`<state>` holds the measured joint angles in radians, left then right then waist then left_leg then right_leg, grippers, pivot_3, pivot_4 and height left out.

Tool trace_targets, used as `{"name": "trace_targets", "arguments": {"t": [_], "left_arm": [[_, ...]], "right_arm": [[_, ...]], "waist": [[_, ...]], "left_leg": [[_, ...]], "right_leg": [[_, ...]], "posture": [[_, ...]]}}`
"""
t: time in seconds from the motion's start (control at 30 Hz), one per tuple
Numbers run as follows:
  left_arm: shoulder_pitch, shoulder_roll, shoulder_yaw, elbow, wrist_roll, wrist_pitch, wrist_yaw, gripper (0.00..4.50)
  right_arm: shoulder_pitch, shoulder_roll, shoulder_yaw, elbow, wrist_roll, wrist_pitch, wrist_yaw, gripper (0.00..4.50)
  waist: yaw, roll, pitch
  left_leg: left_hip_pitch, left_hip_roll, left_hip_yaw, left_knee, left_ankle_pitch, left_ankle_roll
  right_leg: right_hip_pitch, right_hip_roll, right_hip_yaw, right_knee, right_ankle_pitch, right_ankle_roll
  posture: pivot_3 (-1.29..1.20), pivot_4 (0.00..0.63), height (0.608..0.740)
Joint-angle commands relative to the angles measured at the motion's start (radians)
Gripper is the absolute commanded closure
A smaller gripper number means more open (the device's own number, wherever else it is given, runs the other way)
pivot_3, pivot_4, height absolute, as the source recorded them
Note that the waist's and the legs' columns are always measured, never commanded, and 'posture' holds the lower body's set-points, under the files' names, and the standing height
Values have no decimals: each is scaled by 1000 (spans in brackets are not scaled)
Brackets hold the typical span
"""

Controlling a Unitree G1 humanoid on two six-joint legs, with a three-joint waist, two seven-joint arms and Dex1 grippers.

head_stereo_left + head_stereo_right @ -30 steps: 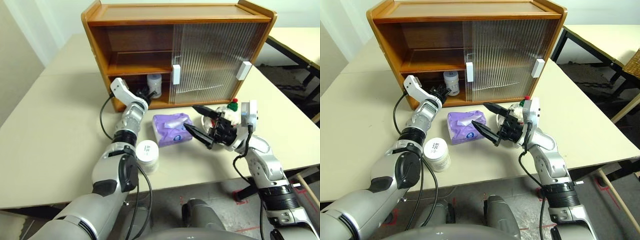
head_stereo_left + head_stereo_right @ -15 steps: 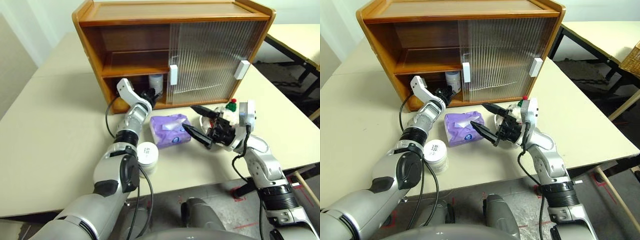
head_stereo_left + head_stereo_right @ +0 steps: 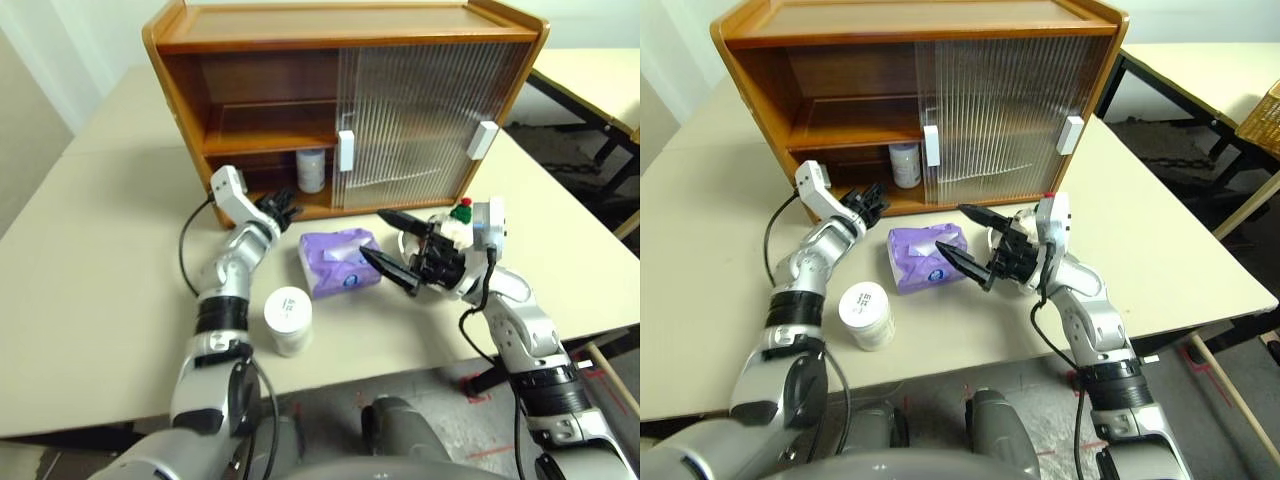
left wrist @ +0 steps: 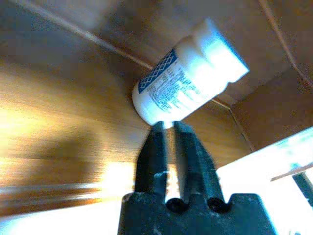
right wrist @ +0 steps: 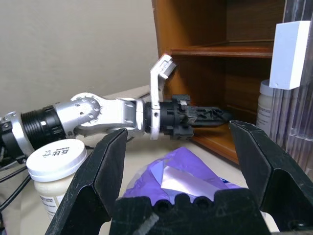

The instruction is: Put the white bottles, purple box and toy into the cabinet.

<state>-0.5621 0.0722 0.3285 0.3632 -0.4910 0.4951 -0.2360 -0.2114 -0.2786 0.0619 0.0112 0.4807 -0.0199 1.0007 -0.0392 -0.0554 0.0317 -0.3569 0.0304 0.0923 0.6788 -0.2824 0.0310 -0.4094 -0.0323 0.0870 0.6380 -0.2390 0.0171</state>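
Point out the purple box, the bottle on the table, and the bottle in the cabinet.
purple box (image 3: 339, 262), left eye view, top face.
bottle on the table (image 3: 287, 310), left eye view, lid.
bottle in the cabinet (image 3: 905, 166), right eye view, label.

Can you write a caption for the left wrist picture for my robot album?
The left pincer, nearly closed and empty, points at a white bottle standing inside the wooden cabinet.

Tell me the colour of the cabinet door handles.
White; the door handles show best in the right wrist view.
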Motion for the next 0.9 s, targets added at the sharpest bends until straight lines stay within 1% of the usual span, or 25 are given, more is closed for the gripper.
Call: {"name": "trace_targets", "arguments": {"t": [0.03, 0.1, 0.13, 0.17, 0.2, 0.27, 0.3, 0.43, 0.53, 0.63, 0.73, 0.83, 0.9], "left_arm": [[54, 40, -25, -111, -13, 58, -28, 2734], [96, 74, -33, -182, -35, 75, -81, 2033], [118, 95, -40, -216, -45, 82, -116, 1585], [131, 108, -46, -236, -51, 87, -137, 1232], [163, 149, -61, -283, -63, 89, -204, 769], [207, 211, -81, -344, -78, 78, -306, 125], [231, 251, -97, -363, -67, 51, -362, 24], [350, 458, -162, -382, 12, -159, -660, 24], [406, 542, -173, -369, 16, -256, -802, 24], [487, 629, -155, -361, 13, -342, -949, 24], [546, 680, -148, -362, 9, -405, -1039, 24], [591, 696, -157, -391, -9, -425, -1093, 24], [620, 698, -179, -410, -6, -435, -1126, 24]], "right_arm": [[-10, 2, 0, 21, -3, -8, 9, 0], [-14, -1, -3, 27, -1, -8, 15, 0], [-14, -4, -6, 29, 2, -6, 19, 0], [-15, -6, -7, 32, 3, -5, 23, 0], [-14, -12, -12, 33, 9, -3, 31, 0], [-11, -22, -20, 36, 17, 1, 43, 0], [-9, -27, -22, 37, 20, 4, 50, 0], [-16, -49, -28, 53, 25, 11, 78, 0], [-26, -60, -31, 67, 26, 11, 91, 0], [-43, -72, -39, 84, 25, 12, 107, 0], [-52, -77, -44, 93, 25, 11, 116, 0], [-54, -79, -49, 96, 25, 11, 122, 0], [-54, -80, -50, 93, 28, 13, 125, 0]], "waist": [[4, 0, 0], [6, 0, 0], [7, 0, 0], [7, 0, 0], [8, 0, 0], [6, 0, 0], [6, 0, 0], [3, 2, 1], [6, 3, 1], [9, 4, 2], [10, 6, 4], [19, 7, 5], [28, 9, 5]], "left_leg": [[0, 0, 0, 0, 0, 0], [0, 0, 0, 0, 0, 0], [0, -1, 0, 0, 0, 0], [0, -1, 0, 0, 0, 0], [0, -1, 0, 0, 0, 0], [0, -1, 0, 0, 0, 0], [0, 0, 0, 0, 0, 0], [2, 1, 1, -1, -1, -1], [3, 1, 1, -1, -1, -1], [3, 1, 1, -1, -1, -1], [3, 1, 1, -2, -1, -1], [2, 1, 1, -2, -1, -1], [2, 1, 1, -3, -1, -1]], "right_leg": [[0, 0, 0, 0, 0, 0], [0, -1, 0, 1, 0, -1], [1, -1, 0, 1, 0, -1], [1, -1, 0, 0, 0, -1], [1, -1, 0, 0, 0, -1], [0, -1, -1, 0, -1, -2], [1, -1, -1, 0, -1, -3], [0, -2, -2, 2, -5, -7], [0, -2, -3, 4, -7, -10], [0, -4, -4, 4, -7, -10], [-1, -6, -5, 4, -8, -9], [-1, -14, -8, 4, -9, -9], [-1, -15, -10, 4, -9, -9]], "posture": [[56, 0, 740], [61, 0, 740], [61, 0, 740], [63, 0, 740], [64, 0, 740], [68, 0, 740], [68, 0, 740], [86, 0, 740], [93, 0, 740], [94, 0, 740], [95, 0, 740], [98, 0, 740], [95, 0, 740]]}}
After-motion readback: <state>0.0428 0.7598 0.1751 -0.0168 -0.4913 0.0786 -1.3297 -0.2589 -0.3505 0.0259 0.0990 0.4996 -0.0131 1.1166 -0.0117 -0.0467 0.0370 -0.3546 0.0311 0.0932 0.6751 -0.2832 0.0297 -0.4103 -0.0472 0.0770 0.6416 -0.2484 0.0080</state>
